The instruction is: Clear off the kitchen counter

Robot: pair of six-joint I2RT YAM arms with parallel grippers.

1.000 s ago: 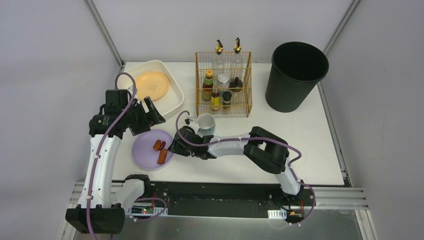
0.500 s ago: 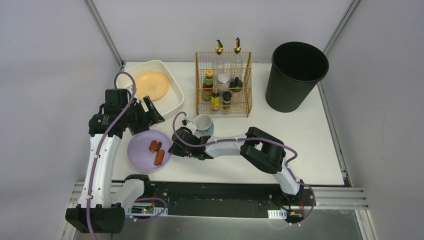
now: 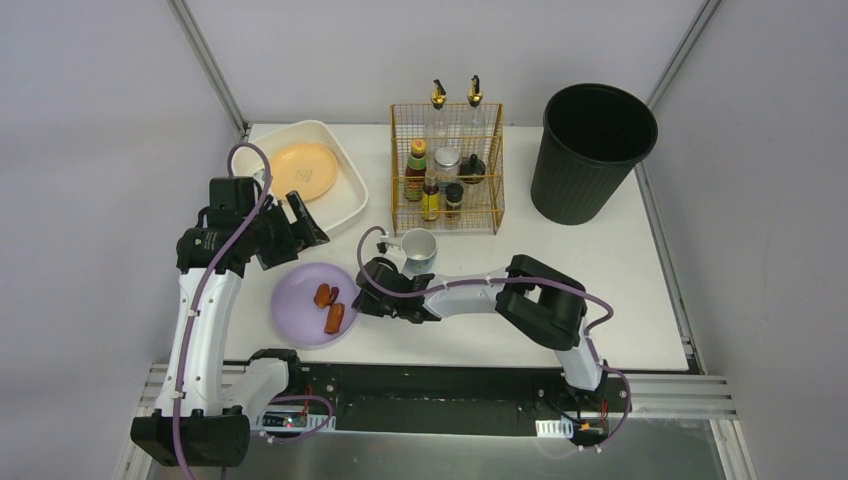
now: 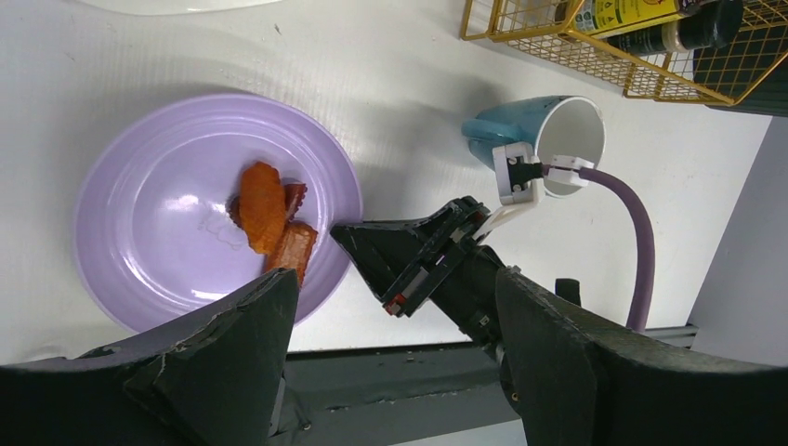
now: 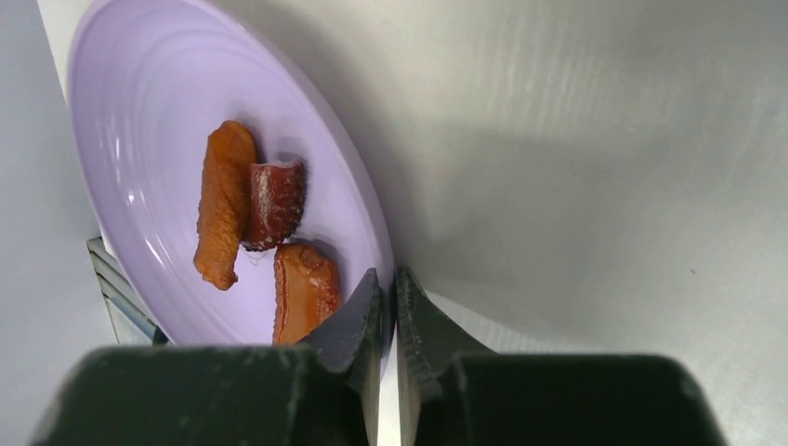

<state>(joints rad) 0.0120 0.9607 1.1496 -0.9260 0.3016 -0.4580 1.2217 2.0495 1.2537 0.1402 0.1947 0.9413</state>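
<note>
Spillage is looming — the right gripper is pinching the purple plate by its rim, seemingly thinly, at the kitchen counter front; any tilt is risking the fried pieces — left gripper hanging spread

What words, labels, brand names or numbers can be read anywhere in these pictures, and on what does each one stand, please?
No text can be read with certainty.
Yellow label on a bottle in the wire basket: it carries print, too blurred to read.
Labels on the basket's bottles in the top view: too small to read.
Purple plate, blue mug, black bin: no text visible.
</note>
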